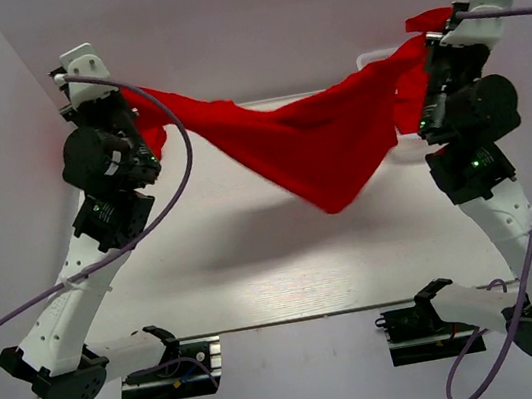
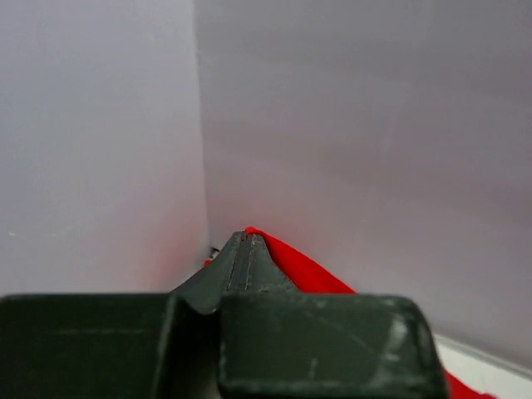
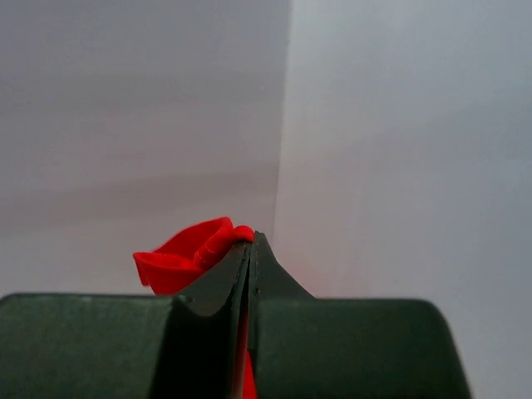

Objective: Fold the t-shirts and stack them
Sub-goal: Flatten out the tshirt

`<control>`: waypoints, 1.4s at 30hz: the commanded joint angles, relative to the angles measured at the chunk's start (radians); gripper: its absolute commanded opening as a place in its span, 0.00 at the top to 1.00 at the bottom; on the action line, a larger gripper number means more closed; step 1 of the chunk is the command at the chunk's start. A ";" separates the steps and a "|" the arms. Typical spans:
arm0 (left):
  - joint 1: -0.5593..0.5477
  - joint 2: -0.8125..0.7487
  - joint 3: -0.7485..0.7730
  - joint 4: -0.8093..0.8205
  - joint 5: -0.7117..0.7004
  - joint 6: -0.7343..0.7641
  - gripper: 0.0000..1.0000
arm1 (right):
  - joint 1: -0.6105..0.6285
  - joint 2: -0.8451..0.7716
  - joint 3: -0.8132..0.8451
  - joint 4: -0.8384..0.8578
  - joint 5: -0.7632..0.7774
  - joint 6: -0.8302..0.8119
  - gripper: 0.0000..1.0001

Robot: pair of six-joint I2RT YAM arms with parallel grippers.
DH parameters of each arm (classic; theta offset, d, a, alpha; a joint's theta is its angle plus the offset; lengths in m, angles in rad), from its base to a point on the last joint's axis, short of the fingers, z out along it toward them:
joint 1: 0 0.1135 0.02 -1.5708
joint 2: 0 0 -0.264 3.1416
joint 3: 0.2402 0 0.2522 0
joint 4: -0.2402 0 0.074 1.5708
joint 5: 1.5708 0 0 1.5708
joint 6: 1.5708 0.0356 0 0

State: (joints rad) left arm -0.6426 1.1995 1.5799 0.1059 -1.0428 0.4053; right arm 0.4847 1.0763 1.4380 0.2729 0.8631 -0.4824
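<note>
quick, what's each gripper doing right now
Left gripper: closed, holding one end of the red t-shirt.
Right gripper: closed, holding its other end.

Soft, even light is coming from above, keeping all views bright. The shirt (image 1: pixel 319 151) is casting a faint, diffuse shadow on the table (image 1: pixel 260 291). In the wrist views the left gripper (image 2: pixel 242 239) and right gripper (image 3: pixel 251 238) are showing slightly blurred up close, and red is tinting the wall (image 2: pixel 187 249) nearby.
</note>
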 commanded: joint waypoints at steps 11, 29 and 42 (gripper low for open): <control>0.008 -0.121 0.227 0.081 0.022 0.210 1.00 | -0.003 -0.023 0.347 0.013 -0.095 -0.177 1.00; 0.011 -0.005 0.047 -0.075 0.101 -0.043 1.00 | -0.017 0.172 0.302 0.014 -0.107 -0.151 1.00; 0.377 0.434 -0.293 -0.636 0.420 -0.862 1.00 | -0.143 0.987 0.600 -0.305 -0.415 0.252 1.00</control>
State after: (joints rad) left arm -0.3149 1.6360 1.2877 -0.3950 -0.7361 -0.2565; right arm 0.3599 1.9991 1.8557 0.0479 0.5293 -0.3431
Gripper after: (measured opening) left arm 0.032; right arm 0.006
